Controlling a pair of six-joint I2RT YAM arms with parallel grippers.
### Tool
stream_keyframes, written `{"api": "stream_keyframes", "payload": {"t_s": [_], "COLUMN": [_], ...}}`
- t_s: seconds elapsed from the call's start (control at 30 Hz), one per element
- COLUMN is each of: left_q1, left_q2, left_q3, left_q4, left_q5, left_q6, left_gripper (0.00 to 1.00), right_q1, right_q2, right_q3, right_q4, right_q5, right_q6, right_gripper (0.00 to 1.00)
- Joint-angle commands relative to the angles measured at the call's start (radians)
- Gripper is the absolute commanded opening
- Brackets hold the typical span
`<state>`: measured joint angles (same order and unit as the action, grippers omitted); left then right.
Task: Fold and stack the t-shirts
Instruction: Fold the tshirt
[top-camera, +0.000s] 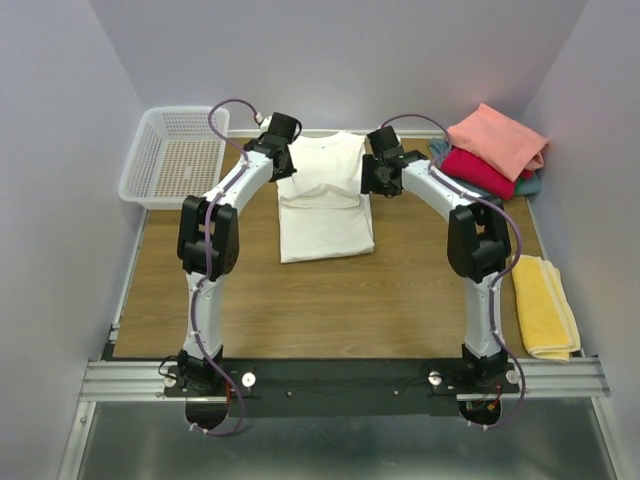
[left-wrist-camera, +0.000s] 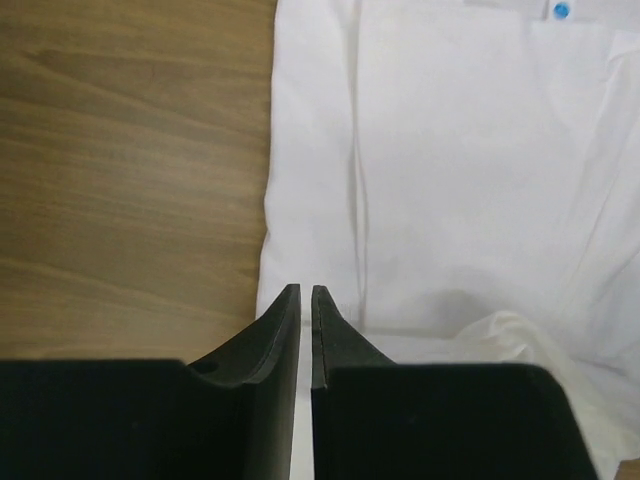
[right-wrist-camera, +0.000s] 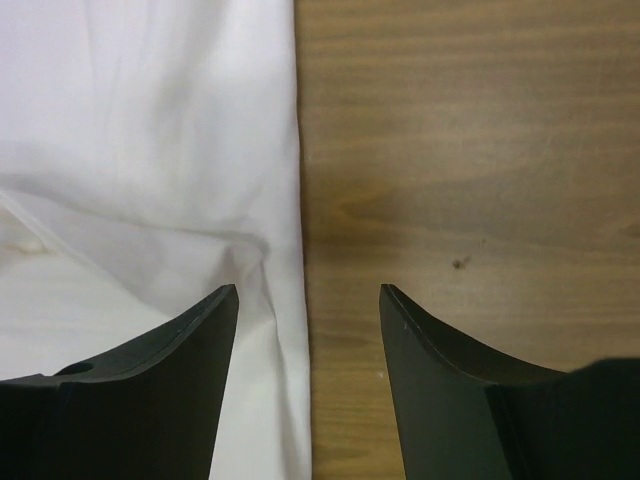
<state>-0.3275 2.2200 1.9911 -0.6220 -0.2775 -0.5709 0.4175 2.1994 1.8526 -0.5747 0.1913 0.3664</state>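
Over the white t-shirt (top-camera: 325, 215), left gripper (left-wrist-camera: 305, 292) barely parted, right gripper (right-wrist-camera: 308, 290) wide; both empty; best lifted clear without dragging the fold.

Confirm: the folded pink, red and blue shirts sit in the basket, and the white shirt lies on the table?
Wrong place: the top external view shows the folded shirts stacked on the table at far right, outside the basket. The white shirt does lie on the table.

Pale grey walls (top-camera: 350, 60) enclose a brown wooden table (top-camera: 330, 305)
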Motion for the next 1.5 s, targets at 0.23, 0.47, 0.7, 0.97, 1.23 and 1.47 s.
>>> {"api": "stream_keyframes", "payload": {"t_s": [0.23,0.47,0.7,0.97,1.23,1.47], "left_q1": [-0.025,-0.064,-0.065,-0.064,-0.050,-0.041], "left_q2": [-0.275,-0.247,-0.125,0.009,0.070,0.072], "left_q3": [-0.452,-0.503,-0.402,-0.188,-0.008,0.067], "left_q4": [0.097,0.107,0.104,0.041,0.027,0.030], "left_q5": [0.081,0.106,0.153,0.124,0.035,-0.074], "left_q6": [0.026,0.026,0.035,0.052,0.059,0.068], "left_gripper": [0.13,0.10,0.10,0.09,0.09,0.09], "right_q1": [0.081,0.132,0.133,0.133,0.106,0.037], "right_q2": [-0.168,-0.093,0.002,0.095,0.186,0.195], "right_q3": [-0.202,-0.171,-0.079,0.036,0.267,0.339], "right_q4": [-0.025,-0.022,-0.024,-0.028,-0.070,-0.088], "right_q5": [-0.064,-0.075,-0.070,-0.007,0.132,0.152], "right_q6": [0.063,0.077,0.060,0.033,0.002,0.022], "right_gripper": [0.66,0.66,0.66,0.66,0.66,0.66]}}
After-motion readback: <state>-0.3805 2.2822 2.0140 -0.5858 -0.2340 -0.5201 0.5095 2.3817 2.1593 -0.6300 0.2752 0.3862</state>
